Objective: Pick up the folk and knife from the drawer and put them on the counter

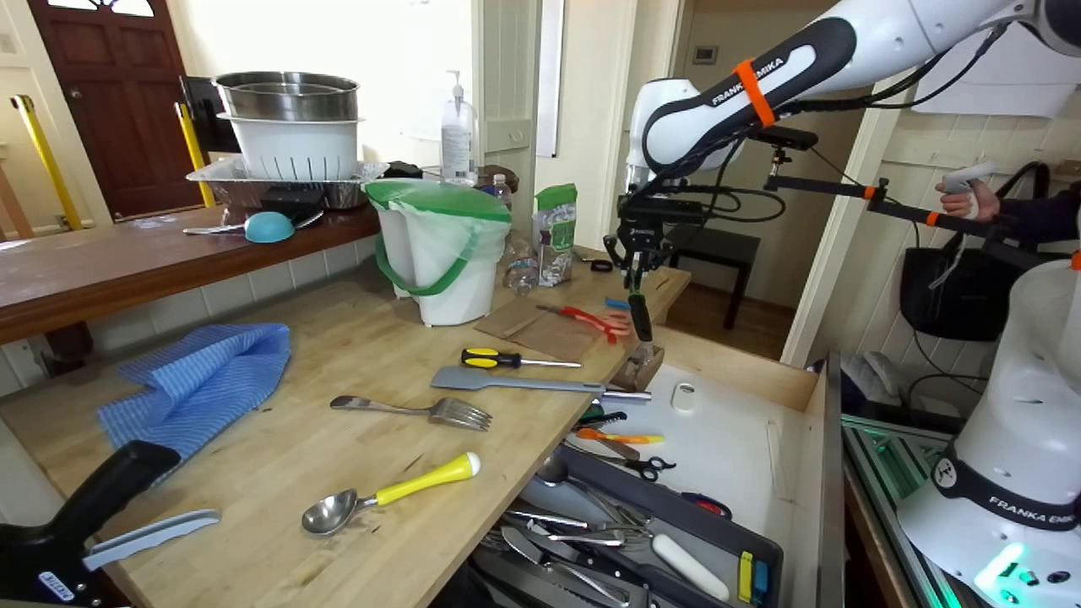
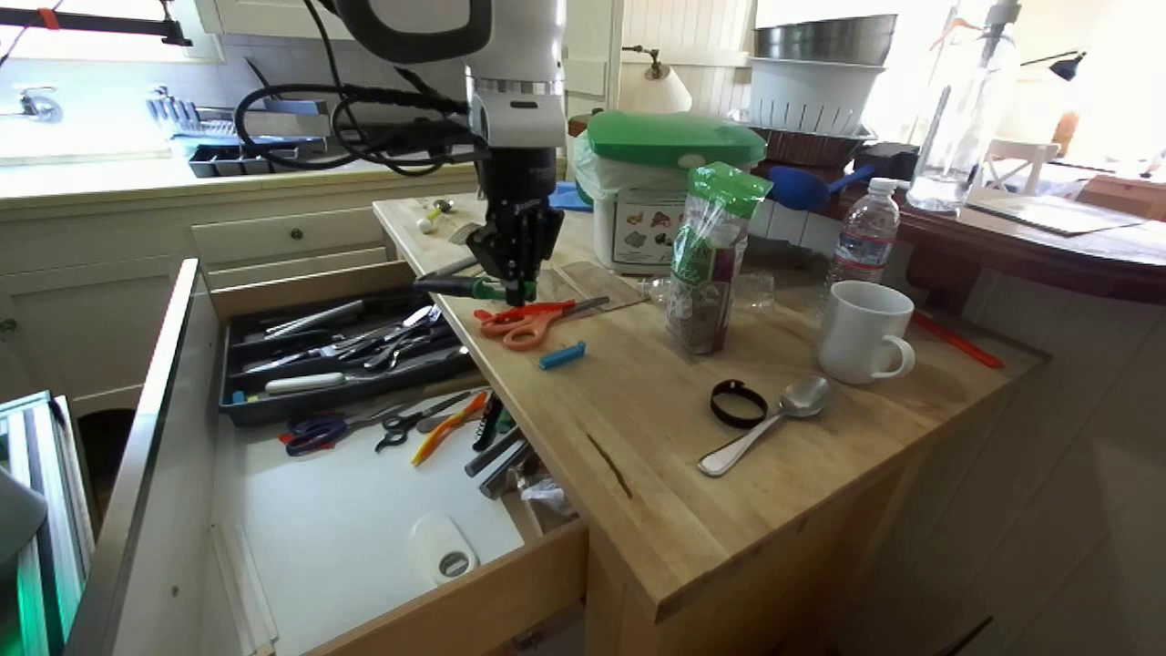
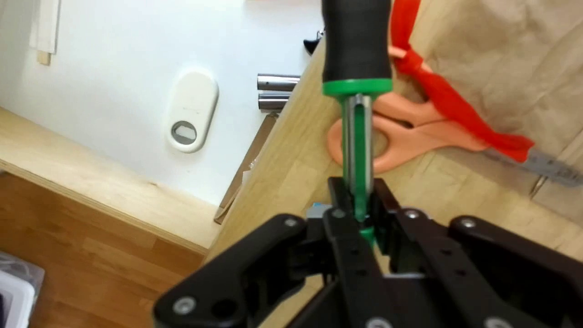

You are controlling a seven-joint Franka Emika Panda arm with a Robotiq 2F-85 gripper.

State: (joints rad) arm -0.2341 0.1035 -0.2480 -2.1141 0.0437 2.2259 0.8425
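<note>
Fork (image 1: 422,411) down on the counter (image 1: 253,473), eight o'clock of the gripper (image 1: 637,287) in an exterior view! Jaws pinched on a peeler (image 3: 358,86); no knife seen out, so that half looks undone.

Franka Emika Panda arm (image 1: 794,63), white, bent; black Robotiq end effector (image 3: 360,202), pointing downward; fingers (image 3: 338,193) clamped, nearly meeting.
</note>
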